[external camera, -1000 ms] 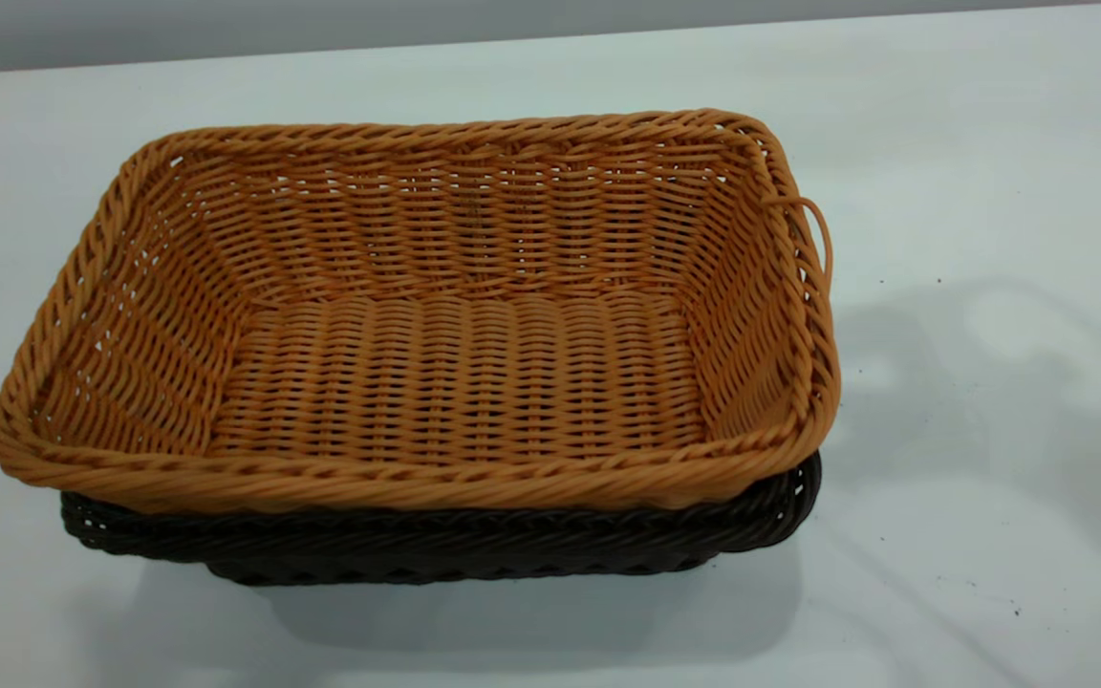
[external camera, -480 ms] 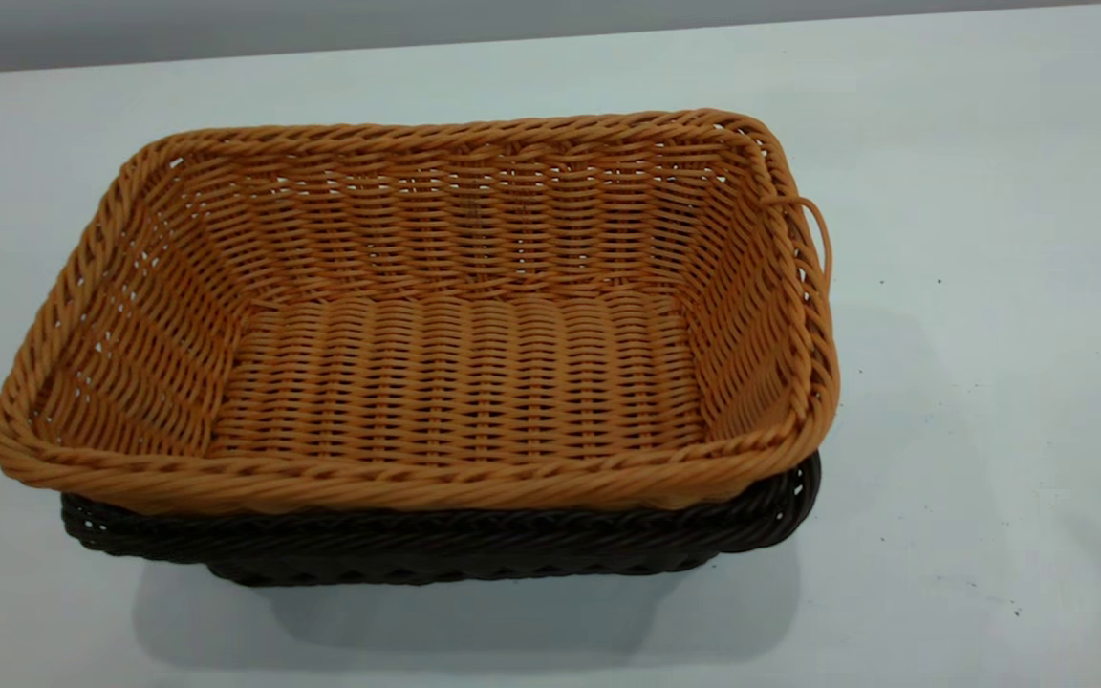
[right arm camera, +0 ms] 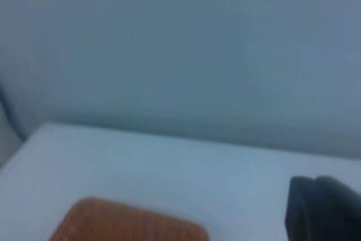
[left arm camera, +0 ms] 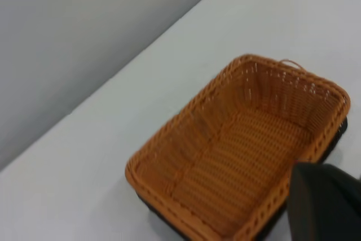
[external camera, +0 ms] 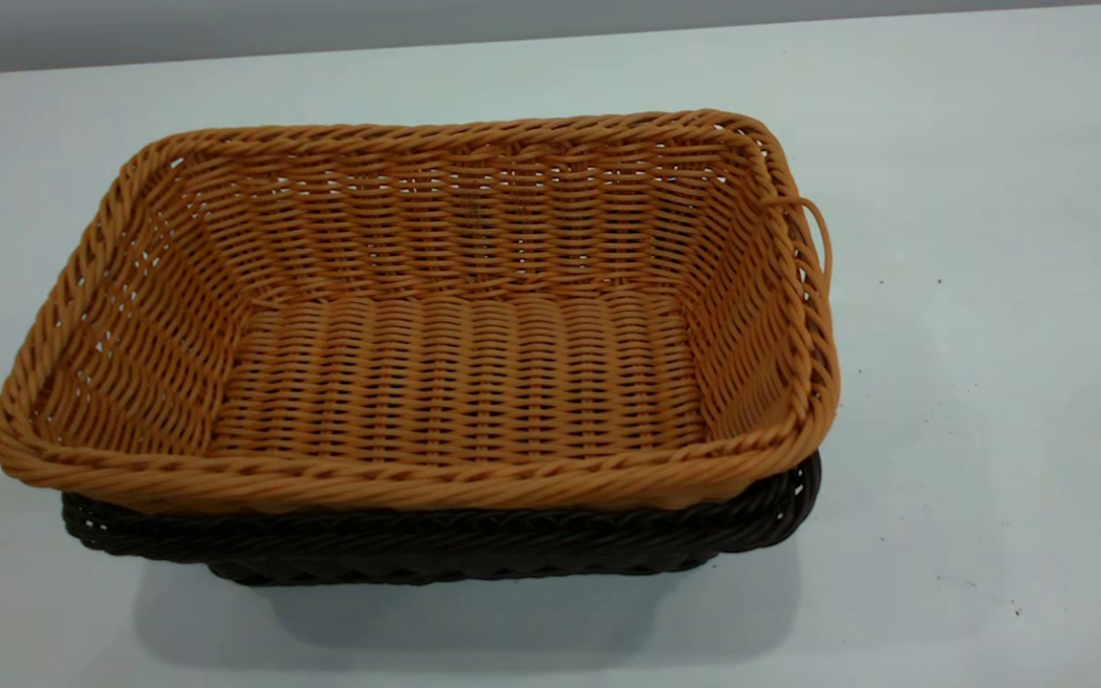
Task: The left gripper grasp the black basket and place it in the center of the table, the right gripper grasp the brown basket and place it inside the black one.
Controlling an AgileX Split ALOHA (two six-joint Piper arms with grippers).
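Note:
The brown basket (external camera: 455,382) sits nested inside the black basket (external camera: 436,545), near the middle of the white table (external camera: 990,382). Only the black basket's rim and lower wall show under it. A loose strand loops out at the brown basket's right end. Neither arm appears in the exterior view. In the left wrist view, a dark part of the left gripper (left arm camera: 327,204) hangs above and off the stacked brown basket (left arm camera: 237,150), touching nothing. In the right wrist view, part of the right gripper (right arm camera: 324,210) is raised, well away from the brown basket (right arm camera: 124,224).
A grey wall (external camera: 226,29) runs along the table's far edge. Small dark specks (external camera: 938,281) dot the tabletop to the right of the baskets. White tabletop surrounds the stack on all sides.
A broad shadow on the table to the right of the baskets has faded out over the last second. The baskets have not moved.

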